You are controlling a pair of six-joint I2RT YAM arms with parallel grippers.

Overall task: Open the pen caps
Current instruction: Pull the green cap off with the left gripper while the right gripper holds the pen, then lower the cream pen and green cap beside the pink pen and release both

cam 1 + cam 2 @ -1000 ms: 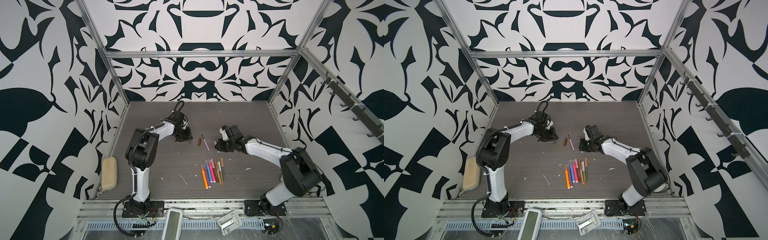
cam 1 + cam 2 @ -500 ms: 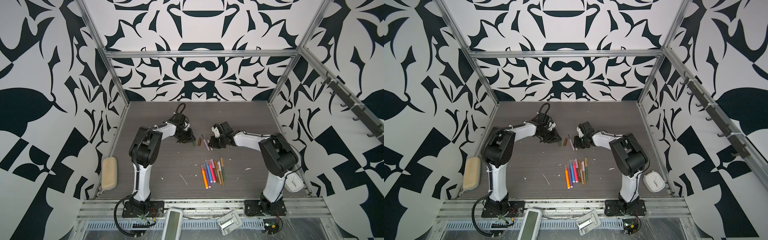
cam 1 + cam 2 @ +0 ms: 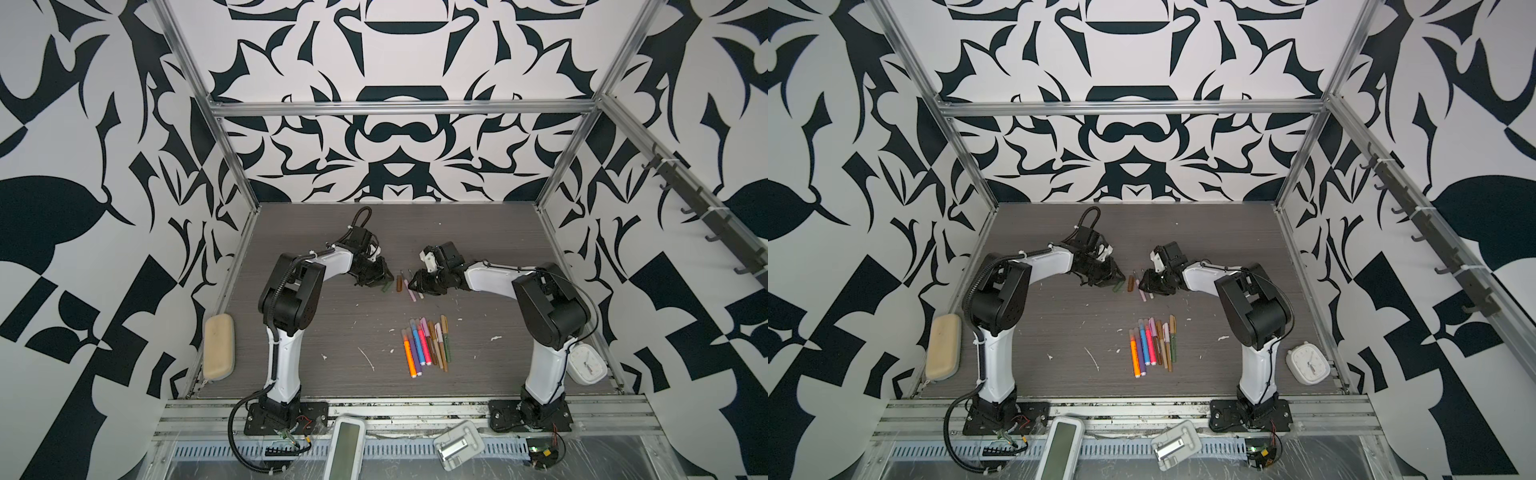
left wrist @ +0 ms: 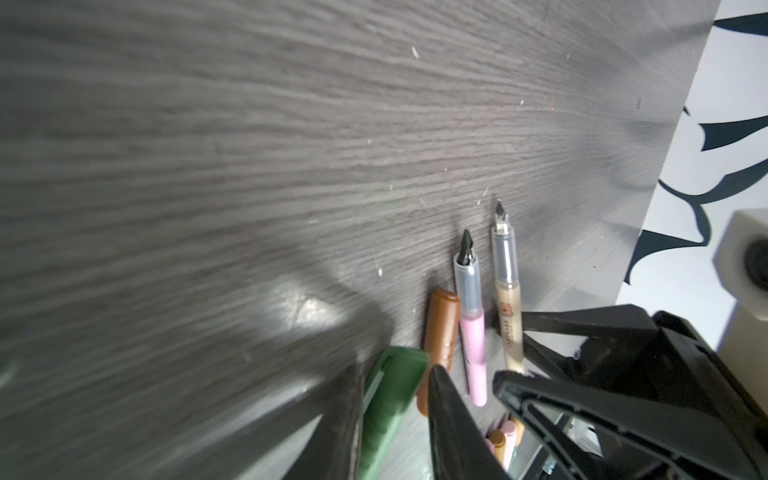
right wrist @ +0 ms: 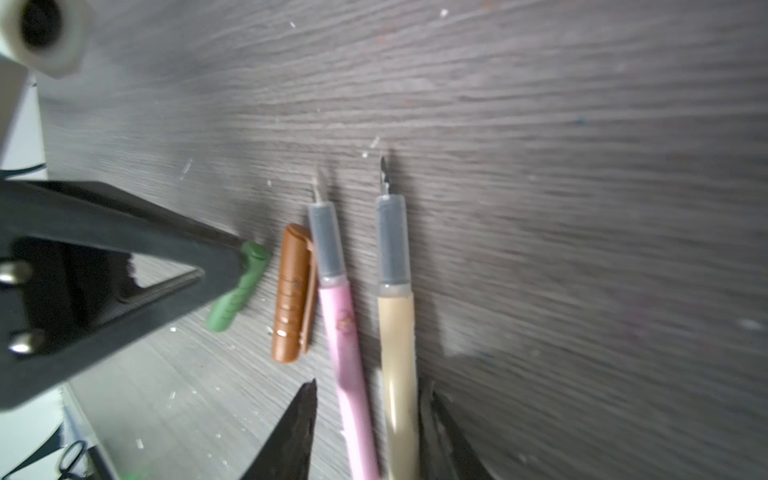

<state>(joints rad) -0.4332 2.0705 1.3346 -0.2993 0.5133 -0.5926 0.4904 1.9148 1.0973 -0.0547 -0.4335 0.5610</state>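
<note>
While the worktop [image 3: 332, 232] lies bare toward its rear edge, the row of pens [image 3: 424, 347] sits nearer the front. The right jaws stand released astride the pink pen [image 5: 343, 332] and tan pen [image 5: 397, 332]. The left jaws flank the green cap [image 4: 390, 390], and whether they grip it cannot be told; the brown cap [image 5: 291, 295] lies just beside it.
</note>
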